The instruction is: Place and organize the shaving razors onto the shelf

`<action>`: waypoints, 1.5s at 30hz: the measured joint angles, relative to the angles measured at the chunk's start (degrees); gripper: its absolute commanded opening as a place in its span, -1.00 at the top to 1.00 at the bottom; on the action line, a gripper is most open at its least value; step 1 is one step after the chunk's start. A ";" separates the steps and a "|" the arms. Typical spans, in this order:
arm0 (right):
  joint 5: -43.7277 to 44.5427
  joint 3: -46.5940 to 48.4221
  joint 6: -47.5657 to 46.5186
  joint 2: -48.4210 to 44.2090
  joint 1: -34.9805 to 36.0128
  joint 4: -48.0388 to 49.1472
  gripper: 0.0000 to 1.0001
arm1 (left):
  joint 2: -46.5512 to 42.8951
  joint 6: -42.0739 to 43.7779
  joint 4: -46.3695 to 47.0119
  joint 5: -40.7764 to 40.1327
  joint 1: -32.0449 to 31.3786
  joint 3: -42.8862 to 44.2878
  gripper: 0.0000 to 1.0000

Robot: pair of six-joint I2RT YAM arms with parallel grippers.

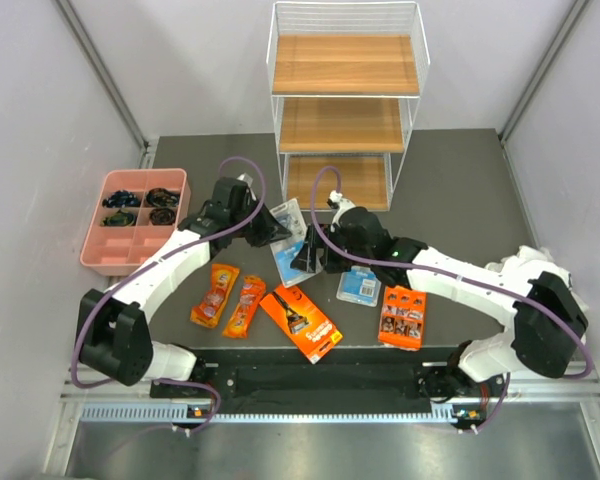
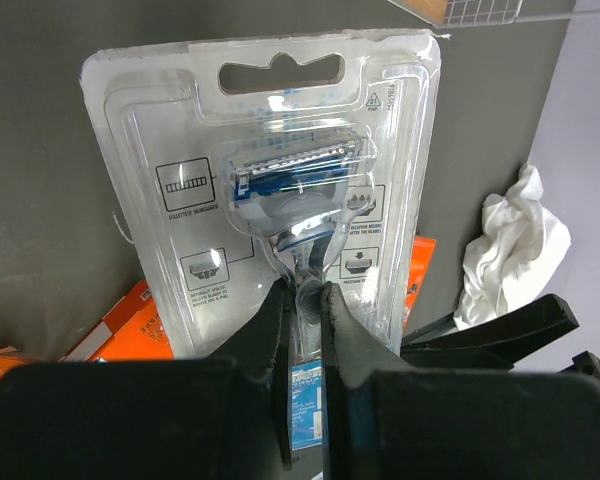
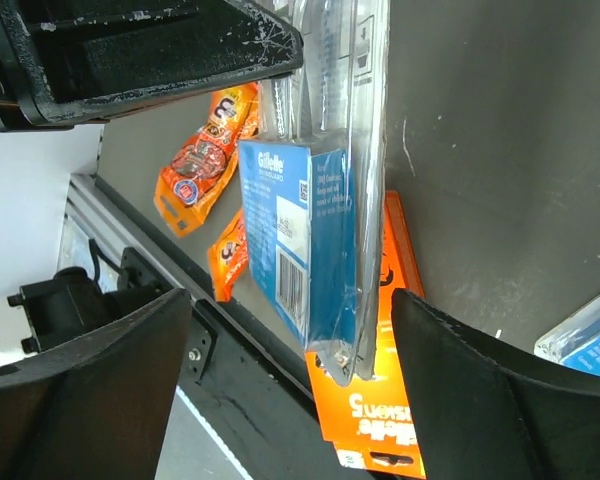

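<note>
Over table centre: blister card sits between both claws, near the front of the shelf but not on it.
Left claw: almost closed, fingers pinching the clear bubble around the razor handle, low on the card's middle line.
Right claw: jaws wide apart, one finger on each side of the card's blue lower end; neither finger touches it.
Left wrist view only: card seen face-on, with the hang-hole at the top, the blade head below it and printed icons on both sides.
Right wrist view only: card seen edge-on, with the blue insert and barcode facing the camera, the left claw above and the box behind the lower edge.
Top view only: remaining packs lie flat towards the table's front edge. From left to right they are two pouches, the box, the second blister card and the orange card.
Contact with table: none, the held card's lower edge is clear of it.
</note>
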 measured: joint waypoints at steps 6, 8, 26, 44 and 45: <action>-1.03 0.00 1.07 0.37 0.00 0.37 0.07 | 0.00 -0.96 1.79 1.75 0.00 -1.49 1.00; -1.20 -0.02 1.29 0.61 -0.02 0.35 0.16 | 0.00 -1.20 2.01 1.99 0.13 -1.73 1.00; -1.49 -0.48 3.63 1.11 -0.33 0.50 1.00 | -0.07 -1.42 3.76 2.91 0.55 -2.78 0.92; -2.75 -0.52 3.61 1.18 0.20 -0.63 1.00 | -14.49 7.96 1.01 -5.35 0.15 -3.69 -0.96; -2.75 -0.52 3.61 1.18 0.20 -0.79 1.00 | -14.88 9.27 -0.48 -7.23 0.15 -2.97 -0.96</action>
